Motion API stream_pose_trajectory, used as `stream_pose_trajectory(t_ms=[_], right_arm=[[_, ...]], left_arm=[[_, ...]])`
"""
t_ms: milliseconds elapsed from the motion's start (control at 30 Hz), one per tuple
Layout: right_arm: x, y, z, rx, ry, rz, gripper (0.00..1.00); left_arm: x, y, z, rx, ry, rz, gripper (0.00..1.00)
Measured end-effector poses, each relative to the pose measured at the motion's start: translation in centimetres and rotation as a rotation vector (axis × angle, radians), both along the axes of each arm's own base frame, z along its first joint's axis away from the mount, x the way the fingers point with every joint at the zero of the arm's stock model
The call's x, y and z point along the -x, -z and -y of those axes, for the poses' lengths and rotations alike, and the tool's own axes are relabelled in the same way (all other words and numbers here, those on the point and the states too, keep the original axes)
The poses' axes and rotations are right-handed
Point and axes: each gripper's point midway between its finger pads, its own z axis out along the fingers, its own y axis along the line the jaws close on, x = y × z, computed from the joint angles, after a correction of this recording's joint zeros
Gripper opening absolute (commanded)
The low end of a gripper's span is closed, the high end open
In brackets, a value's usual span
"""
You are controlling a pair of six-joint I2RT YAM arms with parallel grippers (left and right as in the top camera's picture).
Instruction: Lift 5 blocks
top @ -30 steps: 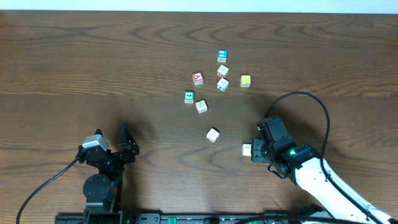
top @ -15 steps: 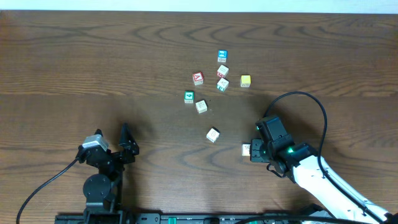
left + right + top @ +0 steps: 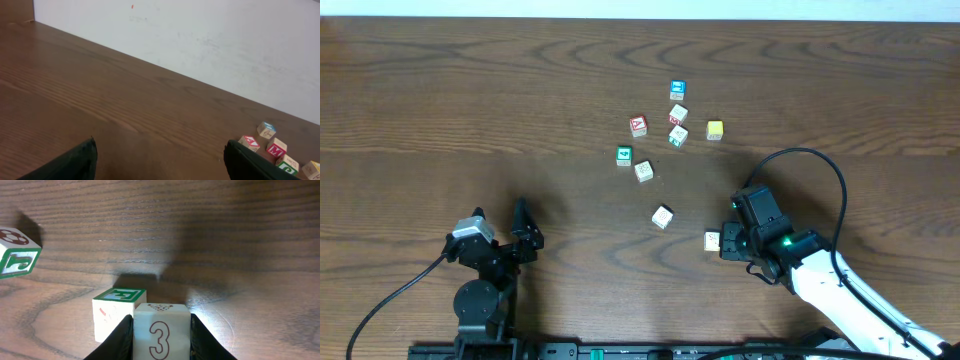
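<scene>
Block marked 3 [image 3: 713, 241], right of lower centre overhead, is pinched by the right gripper [image 3: 161, 339], fingers closed on its sides, evidently for setting beside the block marked E; left gripper [image 3: 161, 162] rests spread wide, idle, lower left.

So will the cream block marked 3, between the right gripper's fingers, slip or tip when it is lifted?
Probably stiff: the block marked 3 looks like solid wood, so it should not deform. Its flat faces and square edges make rolling unlikely. It might slip a little, since the right gripper presses only on two smooth sides.
</scene>
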Motion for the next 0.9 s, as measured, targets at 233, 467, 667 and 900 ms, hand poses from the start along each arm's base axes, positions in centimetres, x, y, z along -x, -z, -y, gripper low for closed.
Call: stream_pose_trajectory(t_ms=[233, 467, 667, 900], right_arm=[[0.07, 0.0, -0.15, -0.01, 0.003, -0.005, 0.08], [0.0, -0.04, -0.2, -0.011, -0.002, -0.001, 0.09], [-0.18, -0.02, 0.16, 0.01, 0.003, 0.009, 0.11], [-0.32, -0.01, 0.46, 0.026, 0.009, 0.016, 0.11]], left_arm=[[0.0, 0.0, 0.0, 0.0, 0.0, 0.0, 0.81], [0.0, 0.0, 0.0, 0.0, 0.0, 0.0, 0.81], [0.0, 0.0, 0.0, 0.0, 0.0, 0.0, 0.81], [0.0, 0.0, 0.0, 0.0, 0.0, 0.0, 0.81]])
